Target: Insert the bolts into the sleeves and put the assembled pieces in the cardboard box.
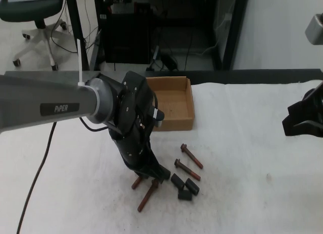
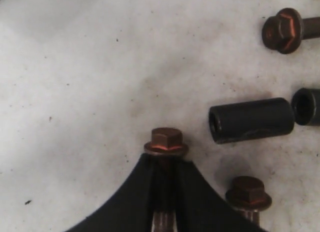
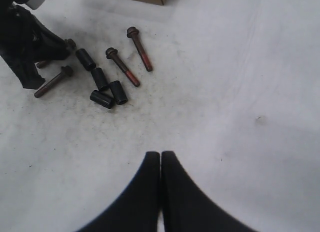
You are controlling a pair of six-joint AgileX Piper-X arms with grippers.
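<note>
Printed label (image 1: 60, 108) on left arm (image 1: 25, 100)

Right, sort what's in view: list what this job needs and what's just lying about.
Job:
- four rust-brown hex-head steel bolts, one bolt clamped in the left gripper
- black cylindrical metal sleeves
- open brown cardboard box

Lying about:
- dark swivel office chair
- black cable on the white bench cover

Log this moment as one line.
left tool: shut on bolt | right tool: shut, empty | sleeves: loose on bench
</note>
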